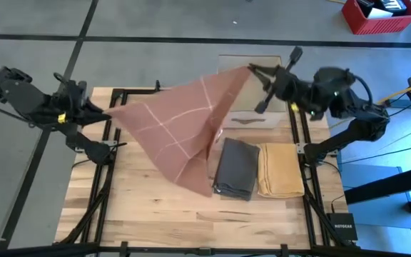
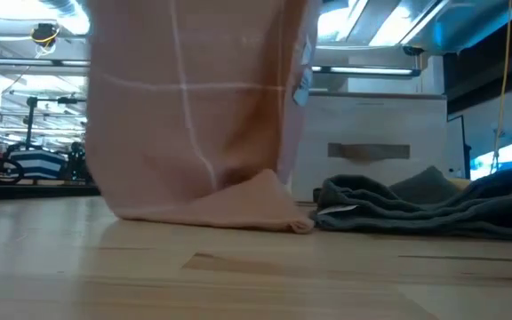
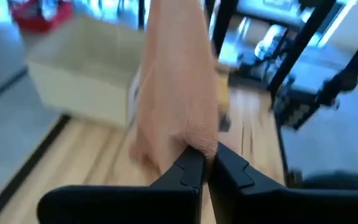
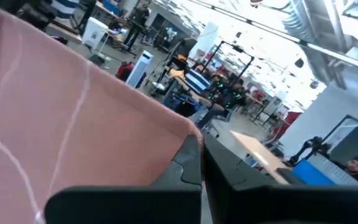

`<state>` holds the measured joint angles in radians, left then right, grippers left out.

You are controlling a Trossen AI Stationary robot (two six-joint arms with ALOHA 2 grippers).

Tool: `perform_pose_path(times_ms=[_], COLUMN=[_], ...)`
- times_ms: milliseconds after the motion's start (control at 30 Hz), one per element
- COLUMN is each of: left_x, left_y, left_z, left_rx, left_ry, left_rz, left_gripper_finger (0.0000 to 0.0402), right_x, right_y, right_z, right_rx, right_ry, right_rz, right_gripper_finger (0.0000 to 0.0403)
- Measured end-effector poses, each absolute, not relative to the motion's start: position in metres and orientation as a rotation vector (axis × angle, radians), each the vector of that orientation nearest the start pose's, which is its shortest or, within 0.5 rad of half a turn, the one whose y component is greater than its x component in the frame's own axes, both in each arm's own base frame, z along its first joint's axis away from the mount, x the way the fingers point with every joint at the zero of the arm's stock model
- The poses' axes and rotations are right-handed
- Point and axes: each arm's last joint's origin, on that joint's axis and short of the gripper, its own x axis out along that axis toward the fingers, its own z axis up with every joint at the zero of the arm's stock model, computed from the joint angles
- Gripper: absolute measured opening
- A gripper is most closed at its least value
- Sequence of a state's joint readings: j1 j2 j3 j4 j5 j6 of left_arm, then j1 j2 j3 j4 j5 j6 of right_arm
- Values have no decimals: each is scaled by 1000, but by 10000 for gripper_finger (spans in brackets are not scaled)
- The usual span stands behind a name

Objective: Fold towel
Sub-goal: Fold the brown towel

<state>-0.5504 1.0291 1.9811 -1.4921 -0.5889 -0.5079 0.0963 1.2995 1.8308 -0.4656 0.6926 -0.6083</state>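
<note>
Above the wooden table, my left gripper and right gripper each pinch a corner of the pink towel, its bottom edge touching the table. I should keep it taut while laying it flat.

— Lighting overhead? Even and bright across the wooden table; only a soft shadow under the lifted pink towel.
— Table-level view? Backlit by ceiling strip lights; near tabletop out of focus, dark gray cloth dim.
— Wrist views? Left one heavily motion-blurred, background smeared. Right one sharper, with glare from ceiling fixtures; near fingers soft.
</note>
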Motion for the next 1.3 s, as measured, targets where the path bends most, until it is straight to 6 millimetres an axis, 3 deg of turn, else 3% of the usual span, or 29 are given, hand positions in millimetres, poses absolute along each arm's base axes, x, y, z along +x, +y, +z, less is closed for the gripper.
perform_pose_path(times_ms=[167, 367, 567, 767, 967, 1100, 1300], left_x=[51, 54, 49, 57, 81, 75, 52], left_y=[-16, -18, -19, -17, -22, -21, -8], left_z=[511, 513, 532, 562, 563, 556, 562], left_rx=[-274, -300, -466, -167, 156, 117, 0], left_ry=[541, 549, 531, 288, 275, 371, 309], left_rz=[68, 61, -46, 39, 350, 272, 230], left_gripper_finger=[5, 2, 2, 1, 1, 1, 0], right_x=[221, 225, 222, 226, 230, 230, 229], right_y=[-18, -34, -38, -37, -38, -40, -53], right_z=[537, 525, 518, 519, 517, 521, 542], right_rx=[-521, -457, -442, -445, -431, -445, -436], right_ry=[124, 201, 253, 223, 235, 208, 3], right_rz=[-539, -434, -323, -288, -300, -368, -483], right_gripper_finger=[3, 3, 3, 3, 3, 3, 3])
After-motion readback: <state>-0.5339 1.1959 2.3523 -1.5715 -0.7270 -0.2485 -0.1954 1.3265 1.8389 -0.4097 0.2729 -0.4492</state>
